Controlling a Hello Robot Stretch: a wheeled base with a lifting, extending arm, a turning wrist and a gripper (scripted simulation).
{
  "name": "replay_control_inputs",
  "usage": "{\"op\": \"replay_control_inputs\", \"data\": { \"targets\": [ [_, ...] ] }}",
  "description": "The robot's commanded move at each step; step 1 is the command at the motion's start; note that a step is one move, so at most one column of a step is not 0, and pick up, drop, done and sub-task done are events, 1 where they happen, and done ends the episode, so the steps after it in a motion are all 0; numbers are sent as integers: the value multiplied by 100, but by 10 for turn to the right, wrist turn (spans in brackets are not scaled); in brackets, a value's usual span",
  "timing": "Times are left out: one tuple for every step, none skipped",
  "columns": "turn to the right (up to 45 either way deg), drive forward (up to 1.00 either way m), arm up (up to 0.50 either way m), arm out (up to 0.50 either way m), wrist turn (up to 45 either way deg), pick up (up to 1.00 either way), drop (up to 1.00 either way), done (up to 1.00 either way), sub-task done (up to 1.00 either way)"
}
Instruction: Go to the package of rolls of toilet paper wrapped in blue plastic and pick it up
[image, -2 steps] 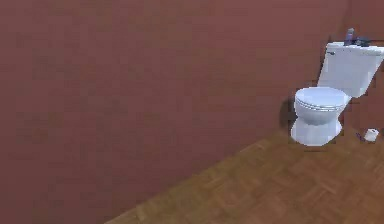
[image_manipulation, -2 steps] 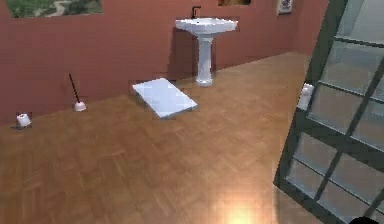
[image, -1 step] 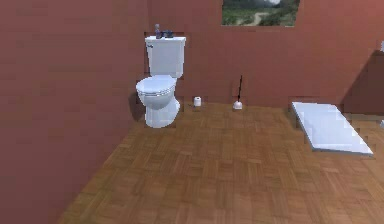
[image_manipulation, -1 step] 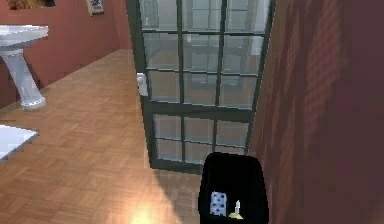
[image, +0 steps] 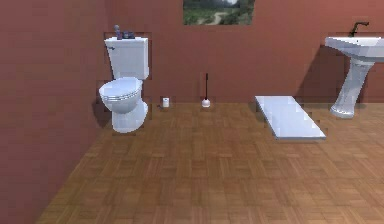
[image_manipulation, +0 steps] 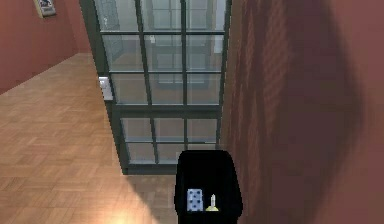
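Observation:
A white toilet (image: 125, 90) stands against the red-brown wall at the forward view's left. On top of its tank sits a small dark blue thing (image: 122, 34), too small to name for sure. A small white roll (image: 165, 102) stands on the floor just right of the toilet.
A plunger (image: 206, 98) stands by the back wall, a flat white slab (image: 288, 117) lies on the parquet, and a pedestal sink (image: 355, 60) is at the right. In the arm side view, a dark-framed glass door (image_manipulation: 160, 80) meets a brown wall, with the robot's own black arm at the bottom.

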Motion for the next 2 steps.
{"op": "replay_control_inputs", "data": {
  "targets": [
    [0, 0, 22, 0, 0, 0, 0, 0, 0],
    [0, 0, 0, 42, 0, 0, 0, 0, 0]
  ]
}}
